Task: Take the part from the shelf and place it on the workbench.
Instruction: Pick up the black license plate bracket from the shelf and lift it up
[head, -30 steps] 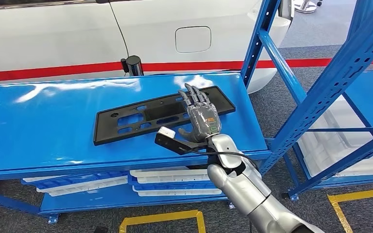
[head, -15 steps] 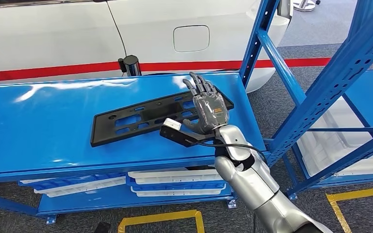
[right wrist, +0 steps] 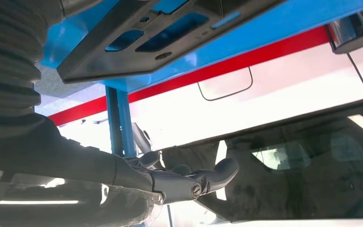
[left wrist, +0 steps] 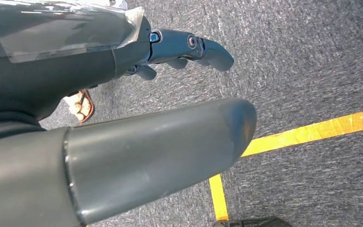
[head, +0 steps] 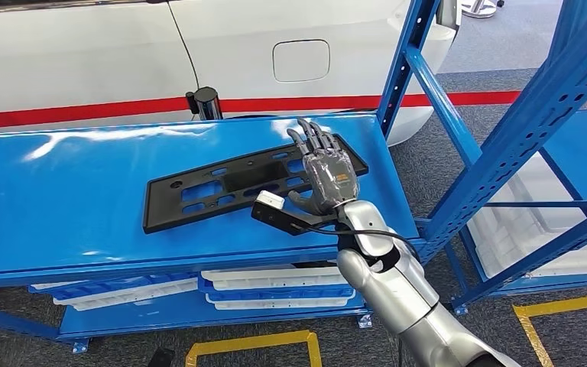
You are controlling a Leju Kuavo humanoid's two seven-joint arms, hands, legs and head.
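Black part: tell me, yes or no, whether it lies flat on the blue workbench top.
Yes, the black part lies flat on the blue workbench, with the right robot hand open above its right end.

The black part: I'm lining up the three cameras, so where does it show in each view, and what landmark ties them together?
Head view: the black part lies flat on the blue workbench, under the right hand.
Right wrist view: the part runs along the picture's top, against the blue surface.
Left wrist view: not in it; the left hand hangs over grey carpet.
Shared landmark: the red barrier belt, in the head and right wrist views only.
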